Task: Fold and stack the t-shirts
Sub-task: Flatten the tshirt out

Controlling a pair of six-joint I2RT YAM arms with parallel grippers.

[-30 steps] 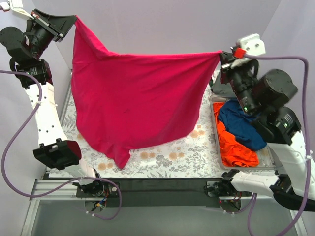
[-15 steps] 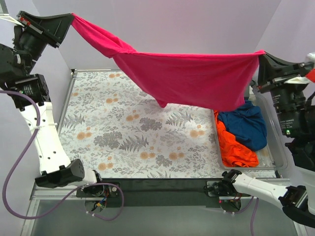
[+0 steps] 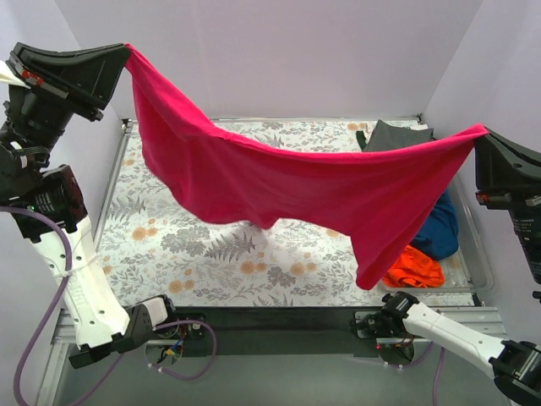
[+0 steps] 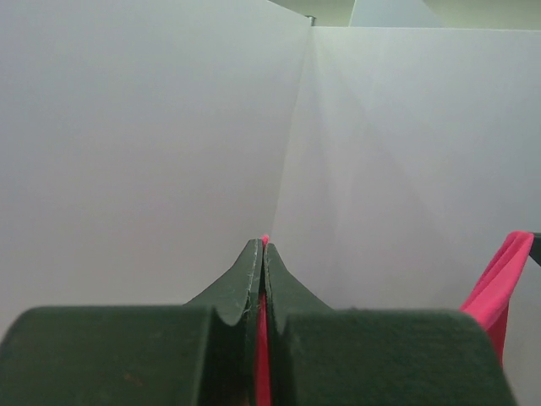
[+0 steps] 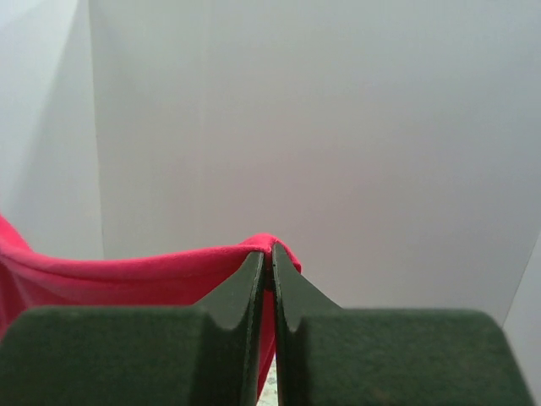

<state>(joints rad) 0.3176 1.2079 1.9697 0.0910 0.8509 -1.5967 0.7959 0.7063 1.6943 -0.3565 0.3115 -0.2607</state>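
Note:
The magenta-pink t-shirt hangs stretched in the air between both grippers, sagging in the middle above the tablecloth. My left gripper is shut on its upper left corner, high at the left; pink cloth shows between its fingers. My right gripper is shut on the other corner at the right. The navy blue t-shirt and bright orange t-shirt lie crumpled in the tray, partly hidden by the hanging pink cloth. The dark grey-green t-shirt lies at the back right.
The floral tablecloth covers the table. A clear tray stands along the right side. Pale walls close in the back and both sides. The arm bases and a black rail run along the near edge.
Both grippers have moved nearer to the camera and a little further apart. The pink shirt has swung down and forward, and now sags lower over the table and tray.

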